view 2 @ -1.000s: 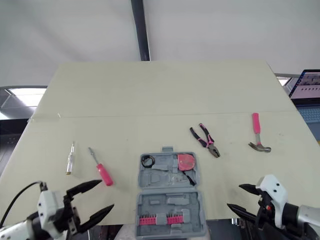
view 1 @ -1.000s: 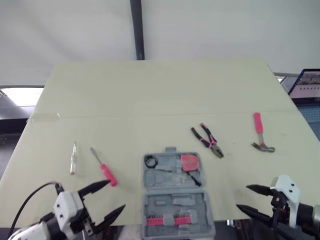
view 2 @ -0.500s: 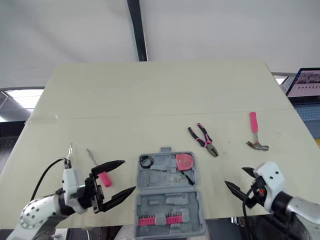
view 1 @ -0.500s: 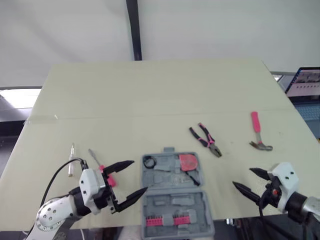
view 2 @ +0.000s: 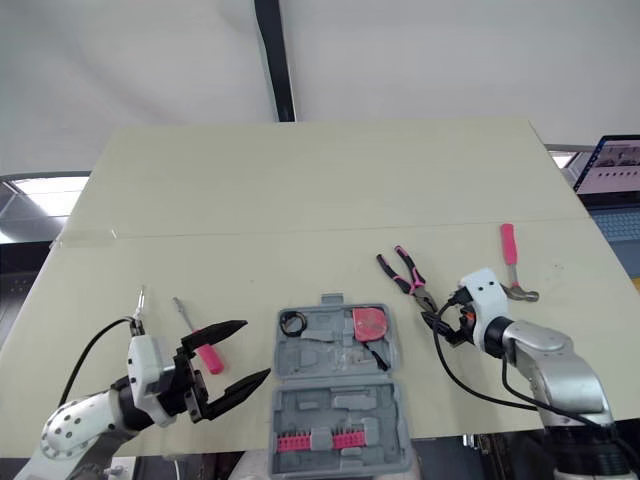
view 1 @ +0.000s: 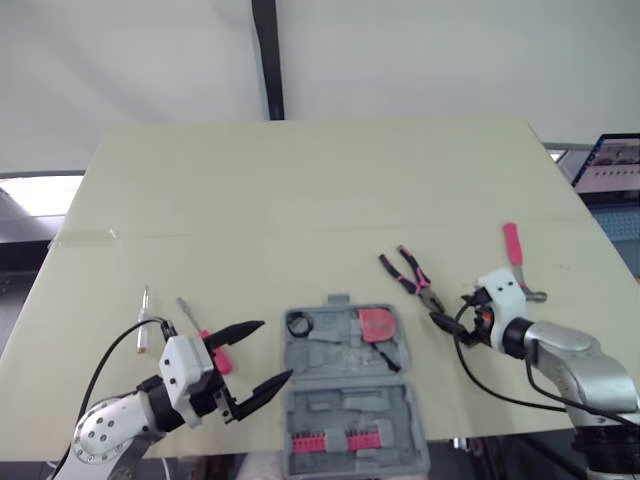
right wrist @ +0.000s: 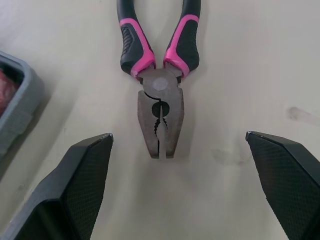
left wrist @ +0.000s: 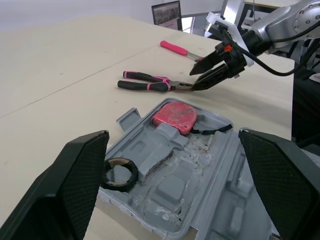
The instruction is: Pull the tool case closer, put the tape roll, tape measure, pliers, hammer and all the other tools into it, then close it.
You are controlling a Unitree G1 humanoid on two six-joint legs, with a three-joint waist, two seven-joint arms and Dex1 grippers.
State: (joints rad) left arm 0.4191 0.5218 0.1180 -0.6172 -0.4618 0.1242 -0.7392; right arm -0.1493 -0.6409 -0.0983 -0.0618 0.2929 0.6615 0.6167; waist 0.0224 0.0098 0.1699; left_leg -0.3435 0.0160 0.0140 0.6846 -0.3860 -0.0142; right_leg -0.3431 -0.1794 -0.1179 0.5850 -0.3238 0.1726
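Right wrist view: right gripper [right wrist: 178, 134] spread wide astride the nose of the pink-and-black-handled steel pliers [right wrist: 160, 100], seemingly not touching, well back from the cream worktop [view 1: 300, 190] front edge; left gripper [view 1: 276, 349] gapes beside the open grey plastic tool case [view 1: 345, 410].

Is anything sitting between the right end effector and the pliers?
Nothing visible. The right end effector, open, faces the pliers nose-on, and only bare table lies between them.
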